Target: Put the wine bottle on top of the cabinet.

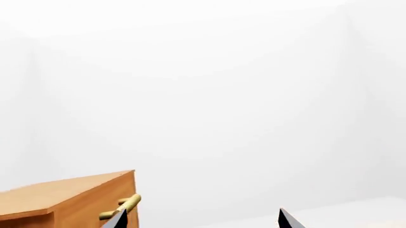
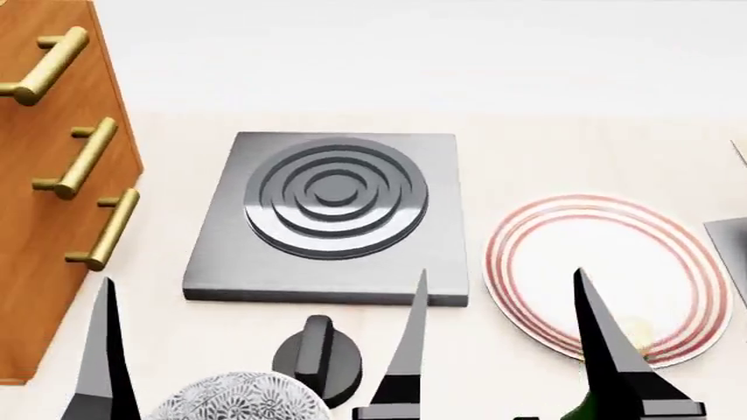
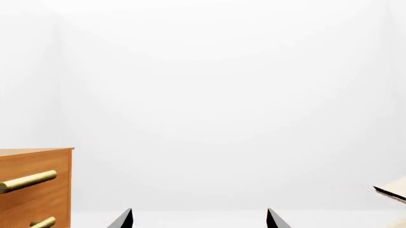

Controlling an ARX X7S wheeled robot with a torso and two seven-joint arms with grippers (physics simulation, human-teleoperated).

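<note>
The cabinet (image 2: 41,219), reddish-brown wood with brass bar handles, fills the left edge of the head view. Its top corner also shows in the left wrist view as the cabinet (image 1: 63,194) and in the right wrist view as the cabinet (image 3: 32,166). Of the wine bottle I see only a dark green sliver (image 2: 580,409) at the bottom edge, low between the right gripper's fingers. My right gripper (image 2: 499,276) is open above the table, its tips (image 3: 199,211) holding nothing. My left gripper (image 1: 201,211) is open too, with one finger (image 2: 105,350) in front of the cabinet.
A grey square hotplate (image 2: 332,210) lies mid-table. A white plate with red rings (image 2: 526,262) lies to its right. A patterned grey bowl (image 2: 233,398) and a dark knob-like piece (image 2: 315,354) sit near the front. A pale slanted edge (image 3: 393,190) shows at the right.
</note>
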